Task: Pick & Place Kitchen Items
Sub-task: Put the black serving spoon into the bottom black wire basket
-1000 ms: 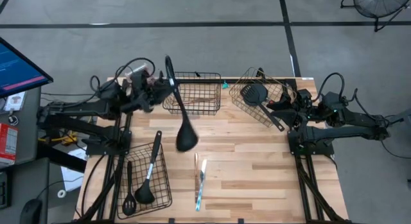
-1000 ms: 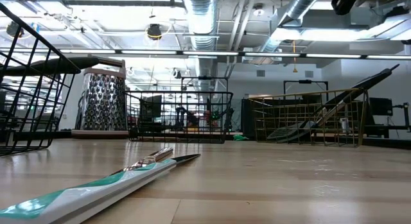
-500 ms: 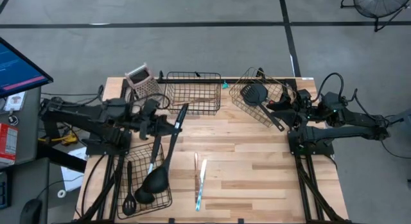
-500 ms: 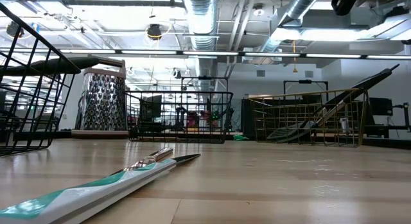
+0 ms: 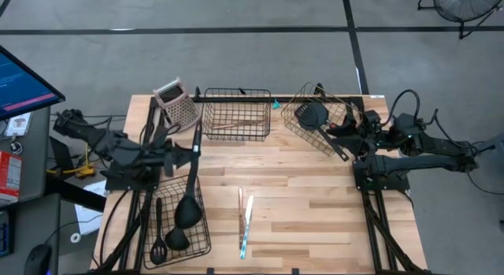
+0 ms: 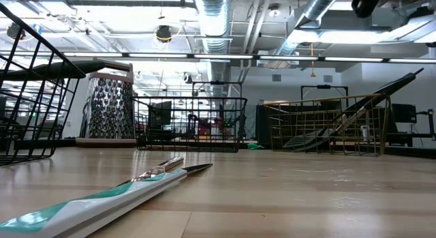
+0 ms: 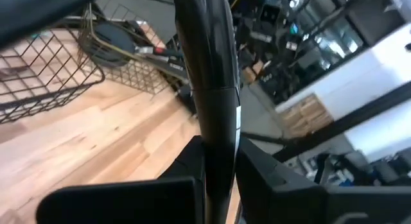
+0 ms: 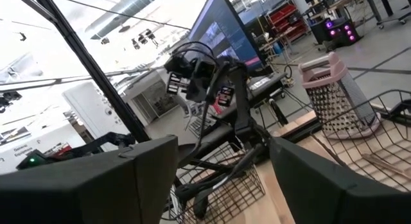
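My left gripper (image 5: 191, 151) is shut on a black ladle (image 5: 189, 192) at the table's near left. The ladle's bowl (image 5: 187, 213) is over the black wire basket (image 5: 201, 243), which holds a black slotted spatula (image 5: 157, 247) and a second black ladle (image 5: 178, 237). Whether the held bowl touches the basket, I cannot tell. My right gripper (image 5: 342, 131) waits open beside the gold wire basket (image 5: 331, 98) at the far right, where a black spatula (image 5: 313, 116) lies with its handle leaning out over the rim. My left gripper pinches the black ladle's handle (image 7: 217, 131) between its two fingers (image 7: 257, 176), in the upper part of the handle, below its free end (image 5: 197, 129). The fingers come from the table's left and lie across the handle. The ladle slants, bowl toward the table's near edge.
A pink-topped grater (image 5: 177, 102) stands at the far left. A black wire basket (image 5: 236, 94) at the far middle holds a wooden-handled utensil (image 5: 236, 124). A copper-coloured utensil (image 5: 240, 216) and a teal-handled one (image 5: 246, 228) lie on the table's near middle.
My left gripper has carried the ladle from beside the far basket toward the table's near left. The ladle has swung with it: its bowl, first over the bare table middle, now hangs over the near-left basket, and the handle has turned nearly in line with near-far.
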Motion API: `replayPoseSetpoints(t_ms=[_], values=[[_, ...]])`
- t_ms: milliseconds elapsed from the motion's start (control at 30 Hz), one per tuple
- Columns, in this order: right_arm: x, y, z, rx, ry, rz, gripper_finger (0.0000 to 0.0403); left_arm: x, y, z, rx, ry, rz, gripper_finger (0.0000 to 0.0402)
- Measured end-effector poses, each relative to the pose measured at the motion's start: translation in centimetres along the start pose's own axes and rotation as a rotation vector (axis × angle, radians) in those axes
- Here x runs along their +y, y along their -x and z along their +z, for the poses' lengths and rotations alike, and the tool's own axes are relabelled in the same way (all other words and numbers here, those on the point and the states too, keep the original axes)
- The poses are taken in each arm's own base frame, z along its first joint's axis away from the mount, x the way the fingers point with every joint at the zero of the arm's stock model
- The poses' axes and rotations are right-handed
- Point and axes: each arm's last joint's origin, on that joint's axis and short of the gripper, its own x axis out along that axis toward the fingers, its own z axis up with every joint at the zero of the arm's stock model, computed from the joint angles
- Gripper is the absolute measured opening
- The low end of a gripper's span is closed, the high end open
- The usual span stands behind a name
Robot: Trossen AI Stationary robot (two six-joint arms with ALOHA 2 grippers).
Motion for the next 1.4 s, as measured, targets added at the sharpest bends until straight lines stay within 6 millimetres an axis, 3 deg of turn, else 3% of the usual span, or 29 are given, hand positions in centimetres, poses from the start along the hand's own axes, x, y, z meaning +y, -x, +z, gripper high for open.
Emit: replayPoseSetpoints(t_ms=[400,933,1400], values=[[-0.1,0.0,-0.1,0.015,0.0,-0.009,0.0244,0.5,0.1,-3.1,0.133,-0.177,0.1,0.0033],[-0.2,0.0,-0.3,0.028,-0.001,-0.018,0.0244,0.2,-0.8,-7.1,0.129,-0.309,0.207,0.0033],[-0.2,0.0,-0.4,0.037,-0.001,-0.024,0.0244,3.7,-0.7,-10.8,0.096,-0.193,0.275,0.0035]])
